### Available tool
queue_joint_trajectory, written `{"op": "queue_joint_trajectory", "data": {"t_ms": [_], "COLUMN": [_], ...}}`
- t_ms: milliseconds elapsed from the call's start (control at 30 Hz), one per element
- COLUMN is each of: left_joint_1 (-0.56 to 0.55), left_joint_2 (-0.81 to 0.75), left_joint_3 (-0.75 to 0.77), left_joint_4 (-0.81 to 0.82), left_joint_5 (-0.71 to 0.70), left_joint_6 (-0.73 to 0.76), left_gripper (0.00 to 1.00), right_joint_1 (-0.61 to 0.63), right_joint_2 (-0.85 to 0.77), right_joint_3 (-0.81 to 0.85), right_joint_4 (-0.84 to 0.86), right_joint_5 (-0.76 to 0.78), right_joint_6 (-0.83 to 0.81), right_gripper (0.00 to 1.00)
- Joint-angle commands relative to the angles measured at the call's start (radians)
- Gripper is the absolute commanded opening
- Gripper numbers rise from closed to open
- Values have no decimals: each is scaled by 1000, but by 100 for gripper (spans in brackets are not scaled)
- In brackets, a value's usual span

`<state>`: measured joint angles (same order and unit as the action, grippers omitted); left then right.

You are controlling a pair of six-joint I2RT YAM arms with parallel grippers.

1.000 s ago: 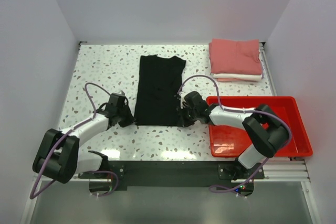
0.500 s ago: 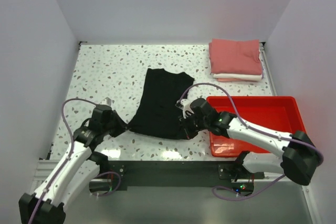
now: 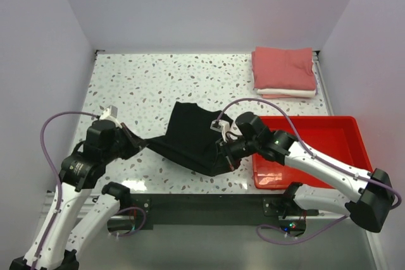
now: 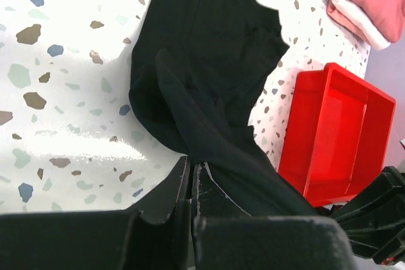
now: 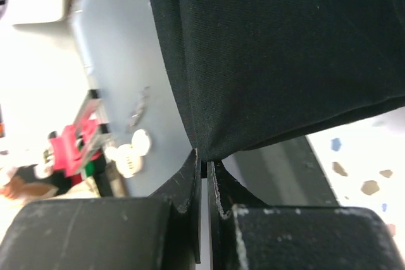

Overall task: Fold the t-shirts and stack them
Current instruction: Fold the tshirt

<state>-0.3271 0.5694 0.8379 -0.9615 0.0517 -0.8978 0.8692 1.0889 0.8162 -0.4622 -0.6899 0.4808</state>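
The black t-shirt hangs lifted at its near edge, its far part still on the table. My left gripper is shut on its near left corner; in the left wrist view the cloth runs from the closed jaws. My right gripper is shut on the near right corner; in the right wrist view the cloth hangs from the pinched jaws. The salmon-pink t-shirt lies folded on the white t-shirt at the far right.
A red plastic tray stands at the right, just beside my right arm; it also shows in the left wrist view. The speckled table has walls on three sides.
Both grippers have lifted and pulled the black t-shirt's near edge toward the near side. The shirt's far edge has slid nearer and the cloth now sags between the grippers.
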Motion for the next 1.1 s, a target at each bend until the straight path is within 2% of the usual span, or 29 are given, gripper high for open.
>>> {"op": "queue_joint_trajectory", "data": {"t_ms": [0,233,433,800,933,1067], "left_joint_1": [8,8,8,8,8,8], "left_joint_2": [-5,15,70,280,365,484], "left_joint_3": [122,135,93,66,76,113], "left_joint_4": [-49,-14,85,348,434,483], "left_joint_5": [-159,-174,-176,-118,-107,-101], "left_joint_6": [40,51,54,68,79,97], "left_gripper": [0,0,0,0,0,0], "right_joint_1": [2,2,-10,-196,-245,-303], "right_joint_2": [-43,-53,-38,20,83,140], "right_joint_3": [29,43,63,103,164,190], "right_joint_4": [-64,-64,-98,-134,-188,-168], "right_joint_5": [-163,-174,-106,-86,-48,-69], "right_joint_6": [62,76,52,-37,-117,-131], "right_gripper": [0,0,0,0,0,0]}}
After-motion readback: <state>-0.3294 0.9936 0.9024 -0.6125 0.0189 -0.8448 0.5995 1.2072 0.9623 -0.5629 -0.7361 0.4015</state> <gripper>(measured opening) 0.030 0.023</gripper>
